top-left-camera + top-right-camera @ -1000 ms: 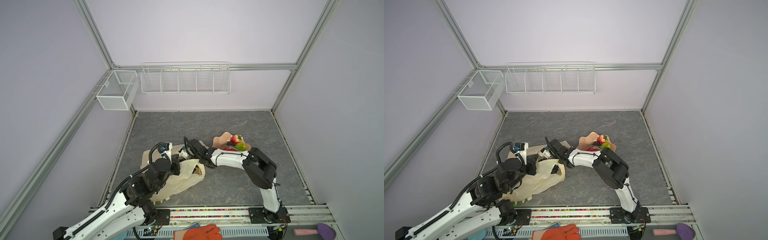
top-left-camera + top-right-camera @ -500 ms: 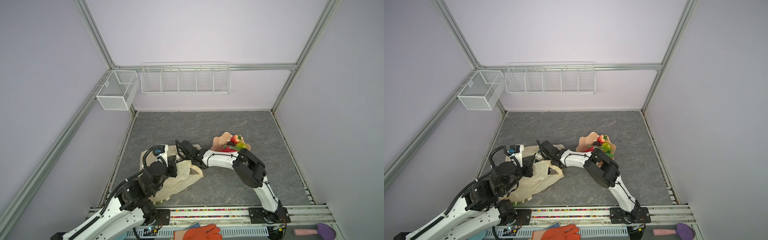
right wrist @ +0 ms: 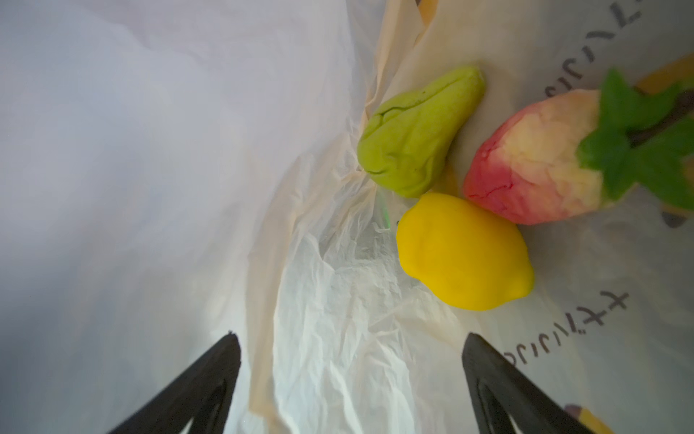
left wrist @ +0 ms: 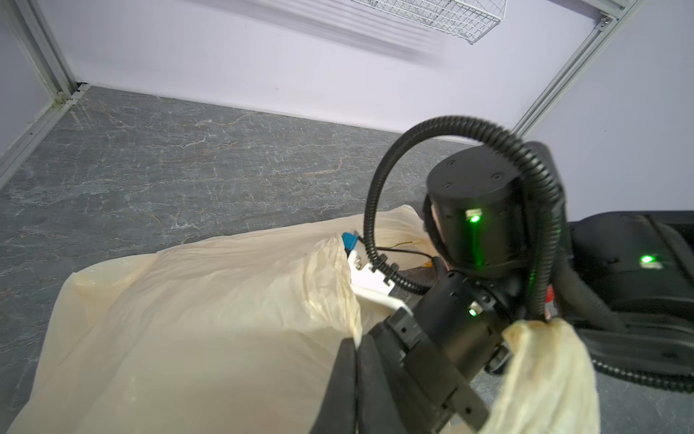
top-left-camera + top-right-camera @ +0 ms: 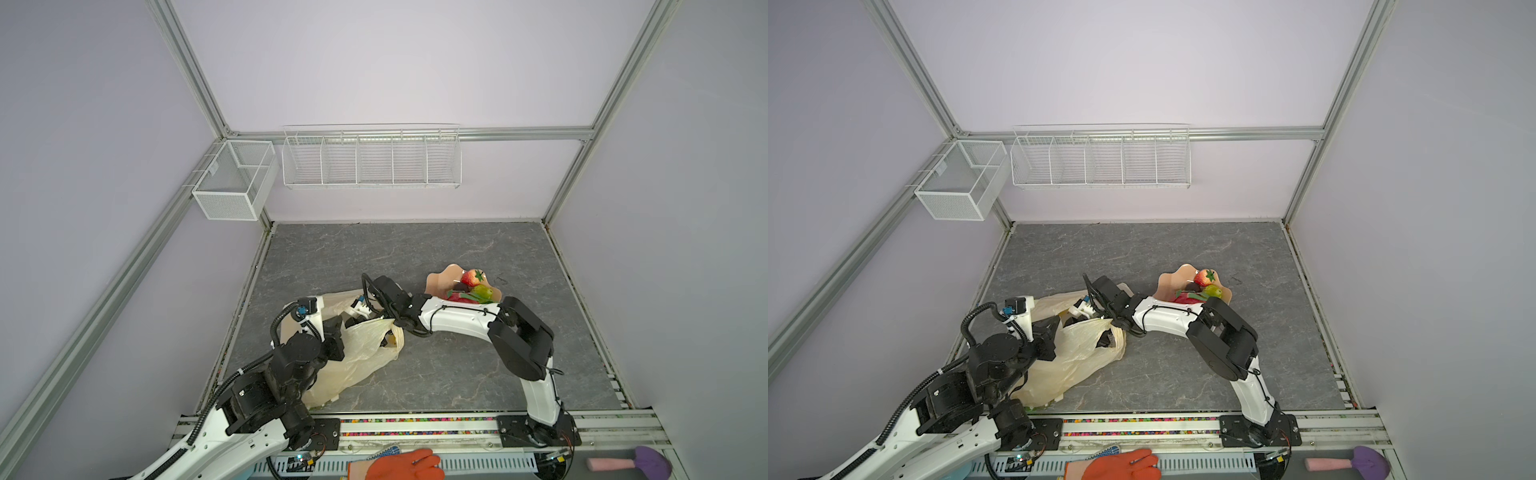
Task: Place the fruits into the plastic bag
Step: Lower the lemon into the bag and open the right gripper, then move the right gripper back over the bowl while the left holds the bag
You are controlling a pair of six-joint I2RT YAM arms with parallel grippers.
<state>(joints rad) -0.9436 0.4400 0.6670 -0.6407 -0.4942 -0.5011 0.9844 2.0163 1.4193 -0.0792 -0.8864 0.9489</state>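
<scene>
A: How is the right pincer (image 3: 349, 338) found?
B: It is spread wide with nothing between its jaws, deep inside the plastic bag (image 3: 338, 282). A yellow lemon (image 3: 463, 251) is seen lying free just ahead. It is just beside a pink-red fruit with green leaves (image 3: 533, 161) and near a green, wrinkled pear-shaped piece (image 3: 417, 131).
A: And the left pincer (image 4: 355, 360)?
B: It is pressed together, apparently on the bag's rim, so that the mouth is held up.
A: What is called for?
B: The drop-off is judged done. A straight withdrawal along the entry line is advised, with the jaws kept off the thin film, which is easily snagged and dragged. The rim should be held until the arm is clear.
A: How is the bag described?
B: It is translucent, cream-yellow and crinkled, and printed with dark lettering. It is laid on the grey worktop (image 5: 415, 257), left of the peach plate (image 5: 440, 282), where a strawberry (image 5: 471, 277) and other fruits are left.
</scene>
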